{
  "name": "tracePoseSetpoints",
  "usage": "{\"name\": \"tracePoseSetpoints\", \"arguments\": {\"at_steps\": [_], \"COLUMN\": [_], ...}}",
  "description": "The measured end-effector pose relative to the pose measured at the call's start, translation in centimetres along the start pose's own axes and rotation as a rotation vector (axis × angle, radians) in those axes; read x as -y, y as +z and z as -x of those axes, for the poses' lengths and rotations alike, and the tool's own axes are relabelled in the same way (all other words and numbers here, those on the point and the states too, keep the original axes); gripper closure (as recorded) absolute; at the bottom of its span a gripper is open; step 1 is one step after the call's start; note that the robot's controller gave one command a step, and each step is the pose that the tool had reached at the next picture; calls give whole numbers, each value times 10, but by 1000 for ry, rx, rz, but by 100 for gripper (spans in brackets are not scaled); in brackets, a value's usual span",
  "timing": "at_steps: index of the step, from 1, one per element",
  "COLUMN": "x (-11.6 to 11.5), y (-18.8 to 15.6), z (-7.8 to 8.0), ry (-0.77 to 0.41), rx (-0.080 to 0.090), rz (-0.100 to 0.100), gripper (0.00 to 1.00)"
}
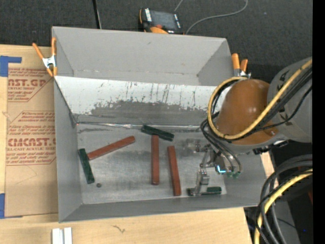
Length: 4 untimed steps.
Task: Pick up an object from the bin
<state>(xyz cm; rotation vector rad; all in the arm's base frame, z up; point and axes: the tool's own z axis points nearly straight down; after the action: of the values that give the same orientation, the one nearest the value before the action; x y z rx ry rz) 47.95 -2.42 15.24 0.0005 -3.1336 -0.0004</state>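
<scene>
Gripper (203, 180): set low over the floor at about 4 o'clock of the bin (142, 55). Whether the claw is released or clenched cannot be told, and nothing is seen grasped in it.
Nearest thing: a short dark green bar (209, 190) lies flat at 6 o'clock of the gripper, just beside it. Contact between the 2 cannot be told.
Step in hand: judged to be the approach to this bar, with no lift yet made.
Doing it well: the claw is best set across the bar's narrow width, centred on its length, and brought almost to the floor before it is closed. A grasp taken near 1 end would probably let the bar swing or slip.
Near wall (142, 208): the bar lies close to this wall at 6 o'clock, so little room is left on that side and a plumb descent is advised.
Nearest red-brown stick (174, 170): found at 9 o'clock of the gripper, near the bar but apart from it. It could be nudged by a wide opening.
Other sticks: 2 more red-brown sticks (155, 160) (109, 147) and 2 more green bars (157, 132) (86, 165) lie well apart, at 9 to 11 o'clock. No hindrance is expected from them.
</scene>
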Motion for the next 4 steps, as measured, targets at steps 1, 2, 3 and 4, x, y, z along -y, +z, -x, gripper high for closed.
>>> {"name": "tracePoseSetpoints", "arguments": {"at_steps": [1,2,3,4], "x": [-55,-44,-53,-53], "y": [76,81,82,78], "z": [23,30,26,27], "ry": [-442,-994,-1027,-1027], "rx": [6,13,8,8], "rz": [1,-4,-4,-6], "gripper": [0,0,0,100]}}
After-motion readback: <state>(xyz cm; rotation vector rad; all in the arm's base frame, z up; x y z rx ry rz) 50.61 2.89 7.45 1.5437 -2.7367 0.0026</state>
